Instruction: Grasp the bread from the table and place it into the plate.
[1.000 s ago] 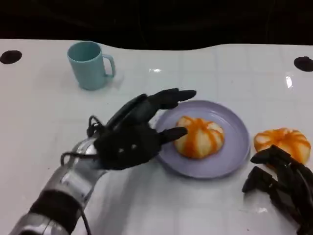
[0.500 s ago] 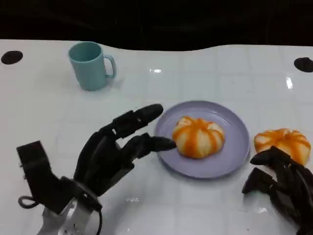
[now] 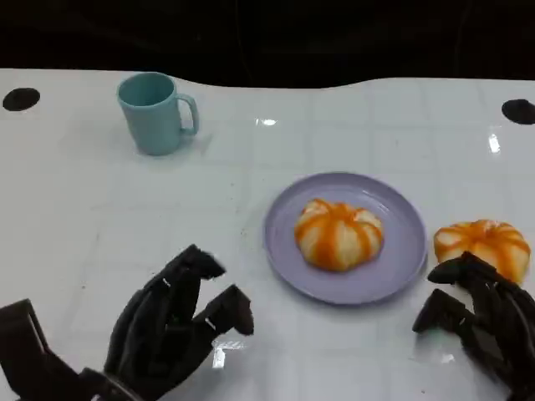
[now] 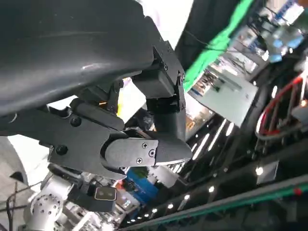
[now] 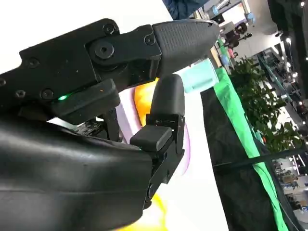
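Partly cut off, both hands [image 3: 180, 330] [image 3: 476, 322] hold nothing, fingers apart; bread [image 3: 338, 234] on plate [image 3: 401, 259].

We see a white bench [image 3: 351, 125] crossed by a faint grid of grey lines, with black round spots near its far corners. The plate [image 3: 399, 271] is pale lavender. On it sits a bread [image 3: 338, 234] that is cream with orange stripes running out from its centre; a second bread [image 3: 482, 242] of the same cream and orange striping lies on the bench. The cup [image 3: 156, 111] is light teal all over. Both the left hand [image 3: 171, 326] and the right hand [image 3: 485, 322] are matte black. The background beyond the bench is black.
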You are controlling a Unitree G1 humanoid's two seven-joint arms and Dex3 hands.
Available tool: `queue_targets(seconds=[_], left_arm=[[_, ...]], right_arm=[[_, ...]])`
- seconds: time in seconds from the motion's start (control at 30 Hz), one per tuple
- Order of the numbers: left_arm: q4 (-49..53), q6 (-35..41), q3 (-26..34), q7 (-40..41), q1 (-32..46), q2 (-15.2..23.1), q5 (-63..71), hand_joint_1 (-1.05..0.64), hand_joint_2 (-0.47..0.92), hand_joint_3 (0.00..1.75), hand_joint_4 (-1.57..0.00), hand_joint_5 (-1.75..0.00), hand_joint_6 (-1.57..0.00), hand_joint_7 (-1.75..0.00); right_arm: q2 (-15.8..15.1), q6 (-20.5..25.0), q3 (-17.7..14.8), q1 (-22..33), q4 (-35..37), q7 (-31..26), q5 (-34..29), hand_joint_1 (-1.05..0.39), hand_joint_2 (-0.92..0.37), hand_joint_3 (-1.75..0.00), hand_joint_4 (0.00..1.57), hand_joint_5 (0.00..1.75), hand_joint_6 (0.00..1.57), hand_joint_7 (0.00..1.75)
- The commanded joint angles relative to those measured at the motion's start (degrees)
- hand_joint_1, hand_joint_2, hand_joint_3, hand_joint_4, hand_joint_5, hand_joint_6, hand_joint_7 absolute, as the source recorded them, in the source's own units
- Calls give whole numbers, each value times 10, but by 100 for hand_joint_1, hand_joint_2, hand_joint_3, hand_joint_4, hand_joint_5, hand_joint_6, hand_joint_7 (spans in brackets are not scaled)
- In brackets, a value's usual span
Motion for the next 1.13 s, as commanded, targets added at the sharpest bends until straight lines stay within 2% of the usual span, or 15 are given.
queue_targets(seconds=[0.03,0.1,0.27,0.53,0.83,1.13], left_arm=[[-6,6,12,4,6,2,2,-59,92,36,-80,-175,-63,-160],[2,-2,15,0,7,0,9,-58,92,38,-81,-175,-61,-169],[8,-8,18,1,7,-3,19,-57,92,39,-82,-175,-60,-174],[33,-15,19,-9,-6,-3,30,-58,92,35,-84,-175,-60,-175],[37,-9,25,-17,-8,1,29,-57,92,33,-82,-175,-61,-172],[41,-8,31,-20,-5,1,31,-58,92,33,-82,-175,-60,-174]], right_arm=[[-7,7,-1,13,-3,3,1,-54,-92,-24,65,157,63,119],[-6,3,-2,15,-1,7,2,-52,-92,-24,64,157,62,119],[-6,-3,-2,15,0,0,-3,-53,-92,-23,66,155,62,119],[-9,-3,0,16,-4,-7,-8,-52,-92,-25,64,155,58,125],[-3,0,-6,13,4,3,4,-53,-92,-23,68,155,63,120],[0,-20,-1,12,15,-2,-6,-53,-92,-27,66,156,62,121]])
